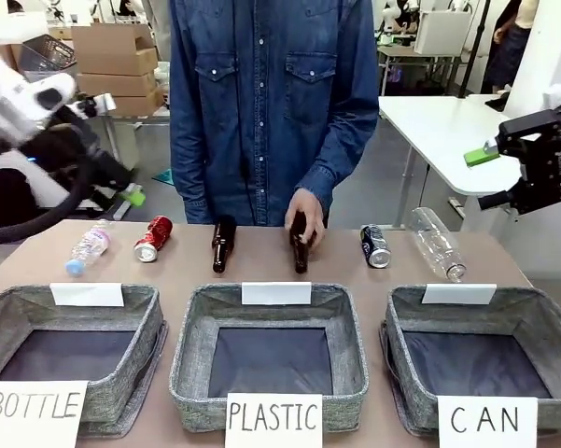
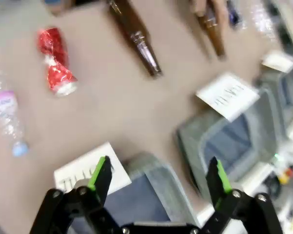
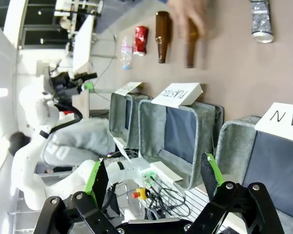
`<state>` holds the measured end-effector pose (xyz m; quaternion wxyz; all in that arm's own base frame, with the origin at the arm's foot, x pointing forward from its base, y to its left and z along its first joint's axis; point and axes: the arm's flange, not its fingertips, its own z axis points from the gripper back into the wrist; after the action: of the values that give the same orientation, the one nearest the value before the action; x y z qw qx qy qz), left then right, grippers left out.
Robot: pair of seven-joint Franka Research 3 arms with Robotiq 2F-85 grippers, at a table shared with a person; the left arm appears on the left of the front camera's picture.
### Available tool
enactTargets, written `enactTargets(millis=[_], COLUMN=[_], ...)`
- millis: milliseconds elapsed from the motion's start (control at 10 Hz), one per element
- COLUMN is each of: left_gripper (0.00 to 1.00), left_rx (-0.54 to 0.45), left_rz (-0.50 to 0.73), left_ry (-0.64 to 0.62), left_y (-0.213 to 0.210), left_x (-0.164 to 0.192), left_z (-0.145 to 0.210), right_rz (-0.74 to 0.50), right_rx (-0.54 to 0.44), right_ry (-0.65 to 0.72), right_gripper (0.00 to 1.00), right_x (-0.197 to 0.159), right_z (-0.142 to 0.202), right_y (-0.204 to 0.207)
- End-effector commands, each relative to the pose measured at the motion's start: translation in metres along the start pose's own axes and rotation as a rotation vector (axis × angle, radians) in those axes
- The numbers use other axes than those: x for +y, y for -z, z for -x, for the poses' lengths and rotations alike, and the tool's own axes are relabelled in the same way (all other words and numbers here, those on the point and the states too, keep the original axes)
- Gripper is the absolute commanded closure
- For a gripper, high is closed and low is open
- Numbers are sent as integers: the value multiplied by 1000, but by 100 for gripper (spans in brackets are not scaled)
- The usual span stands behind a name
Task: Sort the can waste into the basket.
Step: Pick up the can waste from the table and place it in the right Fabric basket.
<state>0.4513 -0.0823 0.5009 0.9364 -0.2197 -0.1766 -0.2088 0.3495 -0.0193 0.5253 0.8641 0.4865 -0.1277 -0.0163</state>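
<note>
A red can (image 1: 153, 239) lies on its side at the far left of the table, also in the left wrist view (image 2: 56, 61) and the right wrist view (image 3: 140, 40). The dark can (image 1: 375, 246) lies right of centre, beyond the grey basket (image 1: 398, 313) carded "CAN", and shows in the right wrist view (image 3: 261, 19). That basket (image 3: 234, 141) sits under my right gripper (image 3: 153, 180), whose jaws are open and hold nothing. In the front view that right gripper (image 1: 492, 177) hangs high at the right. My left gripper (image 2: 158, 180) is open and hovers high over the left basket (image 2: 153, 173).
A person stands at the far side with a hand (image 1: 304, 217) on one brown bottle (image 1: 301, 250). Another brown bottle (image 1: 223, 245) and two clear plastic bottles (image 1: 87, 248) (image 1: 438, 245) lie in the same row. Baskets marked "BOTTLE" (image 1: 121, 392) and "PLASTIC" (image 1: 191, 387) sit left and centre.
</note>
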Motion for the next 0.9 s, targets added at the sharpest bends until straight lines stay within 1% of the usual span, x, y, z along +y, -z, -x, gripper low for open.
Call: enactTargets(millis=[0, 300, 400, 500, 600, 700, 800], left_gripper=[0, 0, 0, 0, 0, 0, 0], left_rx=[34, 34, 23, 155, 192, 158, 51], left_rz=[88, 88, 62, 74, 184, 282, 332], left_ry=[48, 48, 18, -12, -106, -149, -165], left_y=[-12, -12, -2, 8, -3, -38, -79], left_x=[1, 1, 0, 28, 66, 95, 111], left_z=[19, 19, 8, -10, -16, 0, 26], right_rz=[-28, -28, -28, -28, -28, -28, -28], right_rx=[-7, -7, -7, -7, -7, -7, -7], right_ry=[-27, -27, -27, -27, -27, -27, -27], right_gripper=[0, 0, 0, 0, 0, 0, 0], right_x=[0, 0, 0, 0, 0, 0, 0], right_z=[-3, -3, -3, -3, -3, -3, -3], right_y=[2, 2, 2, 2, 2, 2, 2])
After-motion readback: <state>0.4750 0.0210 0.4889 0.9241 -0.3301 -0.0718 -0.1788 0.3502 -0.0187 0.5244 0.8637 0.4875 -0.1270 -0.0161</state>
